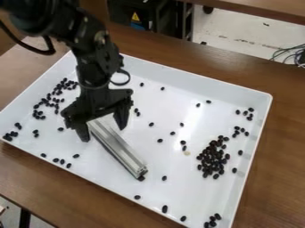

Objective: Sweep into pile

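A brown wood-grain worktop (pixel 280 147) runs across the frame, carrying a big shallow white tray (pixel 196 82) set at a slant, with raised walls. Past its far edge, at upper right, lies a pale, marked floor (pixel 232 35), with loose cables (pixel 292 53) at the right edge and a strip of another wooden surface (pixel 268 8) along the top. Black equipment (pixel 161 15) with a yellow warning sign (pixel 136 17) stands at the top, left of centre.

A silvery grooved metal bar (pixel 122 149) lies slantwise in the tray, left of centre and a little below the middle of the frame. Its long axis runs from upper left down to lower right; the upper end is at the claw (pixel 104 132), and the lower end points toward the bottom right, with a dark bean right by its tip. I can't tell whether the claw is clenched on the bar or released around it.

The densest heap of dark beans (pixel 213 158) sits right of centre, lower down. A looser cluster lies at left, smaller groups lie near the tray's left, right and bottom corners, and single ones dot the middle.
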Controlling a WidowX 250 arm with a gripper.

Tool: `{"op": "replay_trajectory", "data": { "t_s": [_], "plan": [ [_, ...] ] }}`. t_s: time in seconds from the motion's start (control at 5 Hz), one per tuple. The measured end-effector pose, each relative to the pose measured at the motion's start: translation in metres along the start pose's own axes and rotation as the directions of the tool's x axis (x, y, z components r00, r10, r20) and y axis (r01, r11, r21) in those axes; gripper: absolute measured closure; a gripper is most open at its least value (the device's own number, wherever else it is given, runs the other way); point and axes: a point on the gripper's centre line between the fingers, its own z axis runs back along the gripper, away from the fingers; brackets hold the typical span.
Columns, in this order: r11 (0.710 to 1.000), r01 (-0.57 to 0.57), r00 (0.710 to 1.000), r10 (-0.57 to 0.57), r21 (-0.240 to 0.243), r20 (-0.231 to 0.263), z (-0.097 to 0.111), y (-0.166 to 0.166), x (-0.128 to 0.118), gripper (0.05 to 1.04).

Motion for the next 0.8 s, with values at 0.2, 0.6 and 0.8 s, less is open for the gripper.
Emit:
{"op": "replay_trajectory", "data": {
  "t_s": [0.2, 0.6, 0.8],
  "plan": [
    [0.999, -0.020, 1.000, 0.020, -0.034, -0.002, -0.0126, -0.0079, -0.0005, 0.084],
    [0.998, -0.059, 0.998, 0.058, -0.025, -0.040, -0.0159, -0.0073, -0.0065, 0.438],
    [0.999, -0.048, 0.997, 0.047, -0.005, -0.065, -0.0125, -0.0072, -0.0082, 0.702]
  ]
}}
